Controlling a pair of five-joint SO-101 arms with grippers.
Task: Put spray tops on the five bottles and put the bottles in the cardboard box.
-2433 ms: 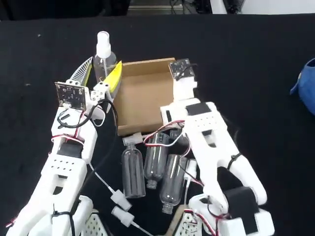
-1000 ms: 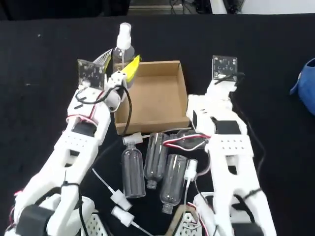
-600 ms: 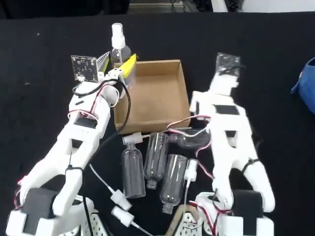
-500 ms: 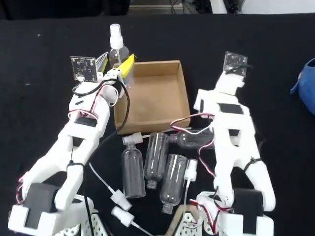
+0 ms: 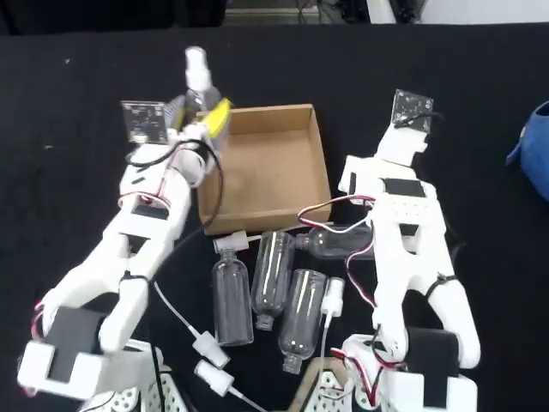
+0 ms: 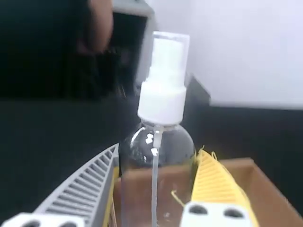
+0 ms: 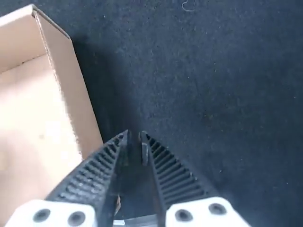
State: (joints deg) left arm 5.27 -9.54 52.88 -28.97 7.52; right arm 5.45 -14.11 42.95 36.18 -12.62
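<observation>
My left gripper (image 6: 158, 152) is shut on a clear bottle (image 6: 156, 146) with a white spray top (image 6: 163, 82), held upright. In the high view that bottle (image 5: 199, 84) is at the far left corner of the cardboard box (image 5: 266, 172), between the grey and yellow fingers (image 5: 220, 114). My right gripper (image 7: 134, 137) is shut with nothing in it, over the black table just right of the box (image 7: 28, 94). Several capless clear bottles (image 5: 273, 275) lie in front of the box. Loose spray tops (image 5: 208, 346) lie near them.
The right arm (image 5: 403, 206) stretches along the box's right side, with one bottle (image 5: 339, 240) lying against it. Another spray top (image 5: 333, 296) lies between the bottles and that arm. A blue object (image 5: 532, 146) sits at the table's right edge.
The right arm swung from above the box to the table right of it, uncovering a bottle. The left arm carried the capped bottle round the box's far left corner, drifting left lately.
</observation>
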